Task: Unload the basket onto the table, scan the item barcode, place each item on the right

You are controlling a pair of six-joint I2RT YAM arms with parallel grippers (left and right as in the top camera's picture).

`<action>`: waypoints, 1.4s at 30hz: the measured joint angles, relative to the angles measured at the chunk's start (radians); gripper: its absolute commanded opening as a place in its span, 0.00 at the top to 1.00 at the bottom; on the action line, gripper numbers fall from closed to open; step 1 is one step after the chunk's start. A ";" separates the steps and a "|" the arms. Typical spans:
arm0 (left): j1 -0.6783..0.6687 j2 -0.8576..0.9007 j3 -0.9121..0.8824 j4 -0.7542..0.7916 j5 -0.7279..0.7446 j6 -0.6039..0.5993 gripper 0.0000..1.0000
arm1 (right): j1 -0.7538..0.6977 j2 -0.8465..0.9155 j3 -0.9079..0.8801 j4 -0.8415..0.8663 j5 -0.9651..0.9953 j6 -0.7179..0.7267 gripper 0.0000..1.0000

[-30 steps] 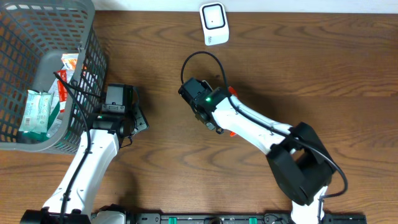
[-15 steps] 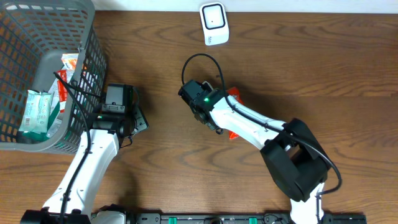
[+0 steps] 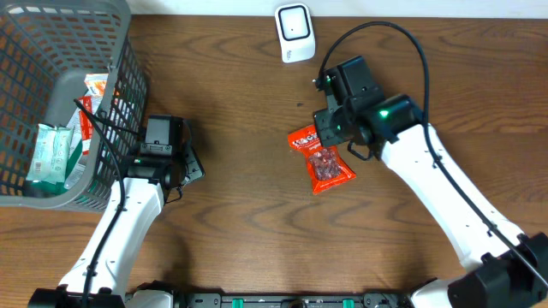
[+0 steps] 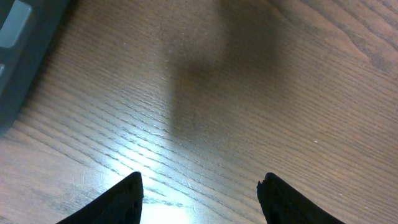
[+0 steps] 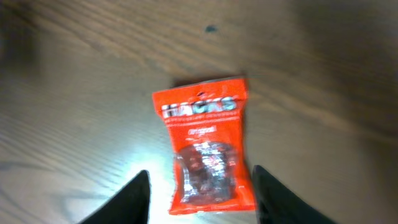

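**Wooden table [image 3: 240,231], seen from above.**

- **Near left:** the left gripper [image 4: 200,180] has its fingers spread with nothing between them. It hovers over bare wood just right of the grey mesh basket [image 3: 128,77].
- **Centre:** the red snack packet [image 3: 324,159] lies flat on the table, label up, with its lettered end toward the far side.
- **Just beyond the packet:** the right gripper [image 5: 200,173] has its fingers parted. In the blurred wrist view the packet lies between them, not gripped.
- **Far left:** the basket holds a pale green pack [image 3: 50,154] and an orange-and-white pack [image 3: 94,90].
- **Far edge, centre:** the white barcode scanner [image 3: 294,32] sits well apart from the packet.
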State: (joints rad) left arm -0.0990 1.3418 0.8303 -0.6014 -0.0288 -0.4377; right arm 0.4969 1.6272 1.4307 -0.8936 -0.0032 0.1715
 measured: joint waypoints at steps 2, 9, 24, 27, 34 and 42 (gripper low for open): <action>0.000 0.000 0.000 0.000 0.000 0.000 0.38 | 0.028 0.027 -0.010 0.004 -0.001 0.003 0.44; 0.000 0.000 0.000 0.000 0.000 0.000 0.38 | 0.183 0.217 -0.014 0.071 0.179 0.010 0.47; 0.000 0.000 0.000 0.000 0.000 0.000 0.38 | 0.270 0.477 -0.021 0.155 0.566 0.020 0.47; 0.000 0.000 0.000 0.000 0.000 0.000 0.38 | 0.270 0.478 -0.021 0.153 0.581 0.021 0.44; 0.000 0.000 0.000 0.000 0.000 0.000 0.38 | 0.272 0.478 -0.021 0.146 0.651 0.025 0.32; 0.000 0.000 0.000 -0.001 0.000 0.000 0.38 | 0.270 0.478 -0.020 0.112 0.663 0.052 0.47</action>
State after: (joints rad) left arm -0.0990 1.3418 0.8303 -0.6022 -0.0288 -0.4377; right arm 0.7673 2.1048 1.4109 -0.7815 0.6594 0.2234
